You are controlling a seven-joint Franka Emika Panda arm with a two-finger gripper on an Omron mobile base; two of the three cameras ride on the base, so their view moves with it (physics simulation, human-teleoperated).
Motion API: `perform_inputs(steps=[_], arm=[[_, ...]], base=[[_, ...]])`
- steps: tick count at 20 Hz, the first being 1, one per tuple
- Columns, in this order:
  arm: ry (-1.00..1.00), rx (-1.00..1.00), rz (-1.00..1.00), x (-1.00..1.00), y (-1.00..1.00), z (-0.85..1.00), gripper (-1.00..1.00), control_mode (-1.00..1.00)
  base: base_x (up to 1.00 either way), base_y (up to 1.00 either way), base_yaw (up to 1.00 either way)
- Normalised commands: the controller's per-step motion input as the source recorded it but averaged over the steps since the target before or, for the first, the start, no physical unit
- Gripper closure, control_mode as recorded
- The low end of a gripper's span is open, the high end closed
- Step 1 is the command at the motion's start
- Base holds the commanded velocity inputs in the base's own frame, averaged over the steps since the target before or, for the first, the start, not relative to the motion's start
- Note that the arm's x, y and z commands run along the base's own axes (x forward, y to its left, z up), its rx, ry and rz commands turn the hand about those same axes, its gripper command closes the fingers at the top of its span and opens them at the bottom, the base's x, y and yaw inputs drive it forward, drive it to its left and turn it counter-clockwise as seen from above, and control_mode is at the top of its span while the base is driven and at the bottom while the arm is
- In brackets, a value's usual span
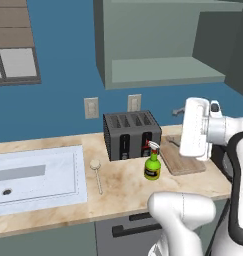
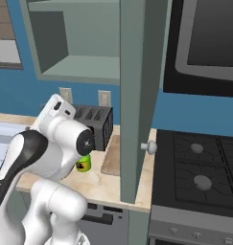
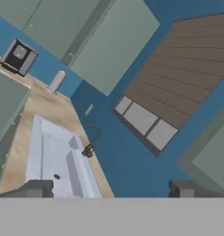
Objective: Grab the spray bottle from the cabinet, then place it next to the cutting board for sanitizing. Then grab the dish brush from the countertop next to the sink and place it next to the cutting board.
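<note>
1. Spray bottle is standing upright on the countertop, just in front of the toaster and just beside the cutting board.
2. Dish brush is lying on the countertop between the sink and the toaster — untouched.
3. Gripper is sitting released, fingers spread wide and gripping nothing, pointing toward the sink and window wall.
4. Cabinet is hanging open above — shelf bare.
</note>
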Motion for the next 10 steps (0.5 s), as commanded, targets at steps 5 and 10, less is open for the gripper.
perform_inputs(steps=[5, 10], arm=[[0.42, -0.12, -0.17, 0.00, 0.23, 0.36, -1.00, -1.00], [0.37, -0.16, -0.36, -0.16, 0.36, 0.01, -1.00, -1.00]], base=[[0.00, 0.00, 0.00], [0.00, 0.00, 0.00]])
